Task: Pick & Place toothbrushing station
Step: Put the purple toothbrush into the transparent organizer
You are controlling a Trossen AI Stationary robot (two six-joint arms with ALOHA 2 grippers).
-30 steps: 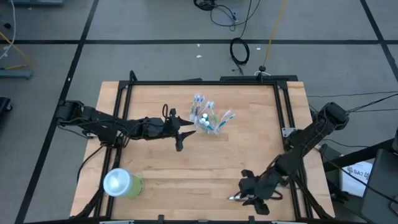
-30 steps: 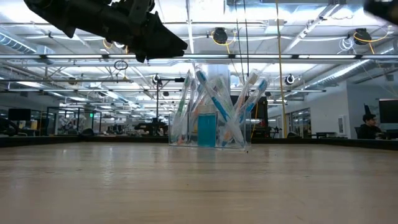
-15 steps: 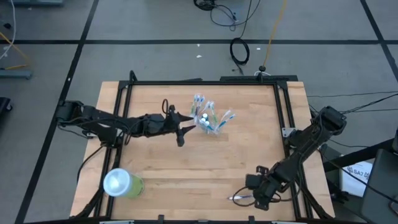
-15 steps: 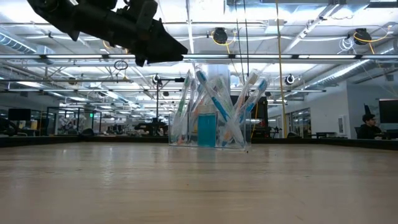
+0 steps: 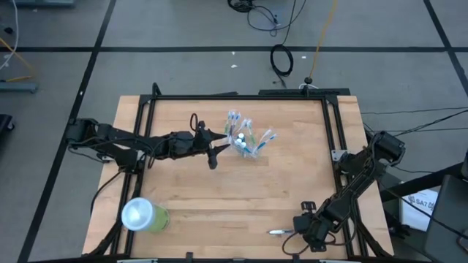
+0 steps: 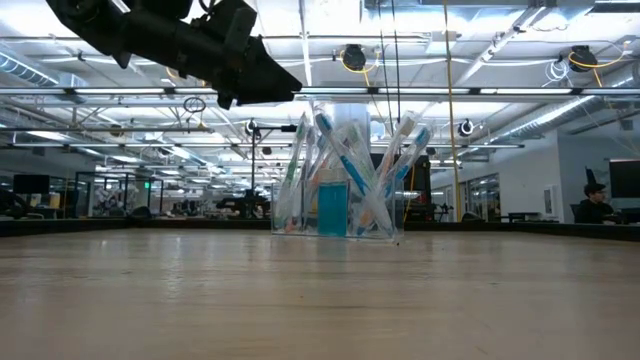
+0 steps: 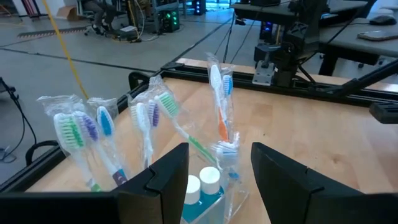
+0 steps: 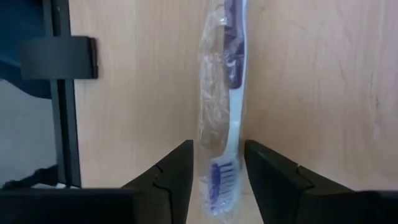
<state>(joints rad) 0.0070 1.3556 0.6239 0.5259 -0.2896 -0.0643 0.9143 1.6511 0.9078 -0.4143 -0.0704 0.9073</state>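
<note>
Left gripper (image 7: 214, 171) fingers spread, holding nothing, small clear plastic cup (image 5: 245, 145) of wrapped toothbrushes and white-capped tubes just ahead of its fingertips, right gripper (image 8: 216, 171) part-open, wrapped purple-and-white toothbrush (image 8: 222, 93) lying between its fingers on the wooden table (image 5: 292, 175), grip unclear

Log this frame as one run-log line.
left gripper: open, hovering at clear cup of toothbrushes | right gripper: straddling wrapped toothbrush lying on table, near edge

Bench (image 5: 241, 190): pale wood top, edged by a black frame.
Tumbler (image 5: 143, 216): lime-green, pale round top, seen at the bench's near-left corner.
Floor cable (image 5: 281, 60): 1 black coil beyond the far edge.
Person (image 6: 592, 203): seated at far right.
</note>
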